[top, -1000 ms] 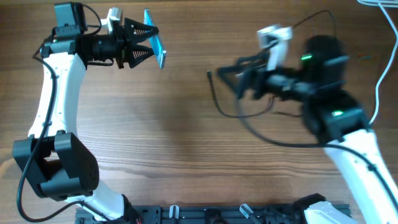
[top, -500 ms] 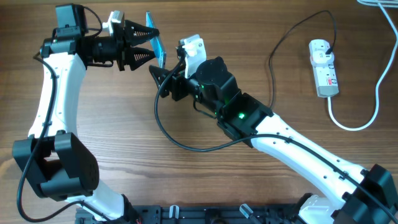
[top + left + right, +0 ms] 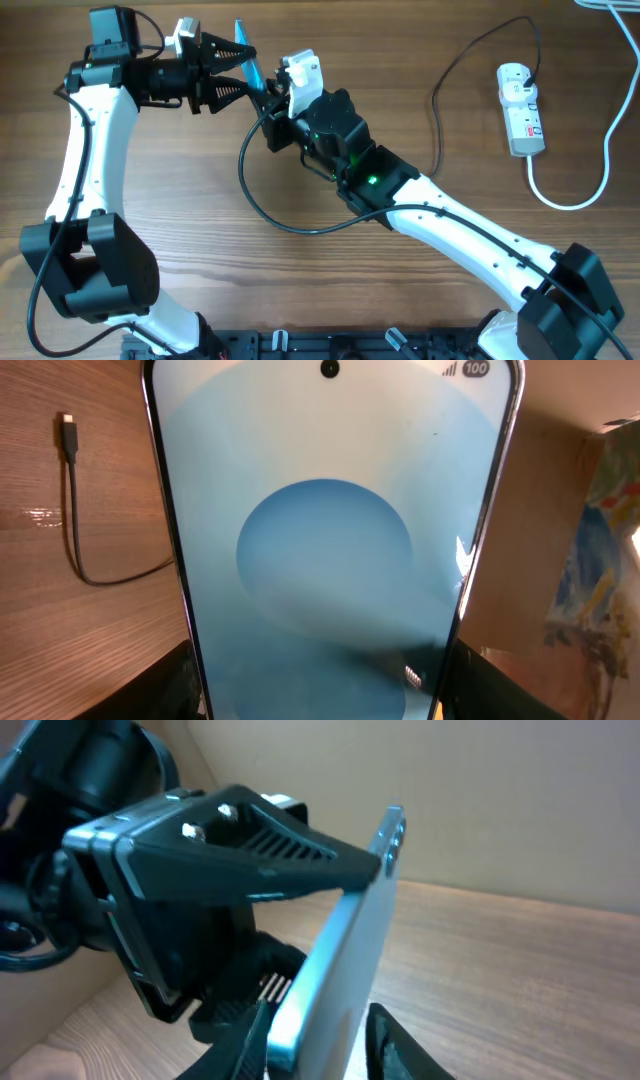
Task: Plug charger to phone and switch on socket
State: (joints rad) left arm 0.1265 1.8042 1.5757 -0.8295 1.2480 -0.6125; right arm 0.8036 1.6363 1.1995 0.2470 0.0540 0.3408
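My left gripper is shut on the phone and holds it on edge above the table's back left. The teal screen fills the left wrist view, with the left gripper dark on both sides of it. My right gripper has reached the phone's free end. Its fingers are closing on either face of the phone. The charger loops across the table, and its plug tip lies free on the wood. The socket lies at the back right.
A white cable runs from the socket's near end round to the top right corner. The black cable climbs from the loop to the socket's far end. A dark rack lines the front edge.
My right arm has swung left from mid-table to the phone and its jaws have narrowed around the phone's edge. The black cable loop has stayed put. The left arm has stayed put.
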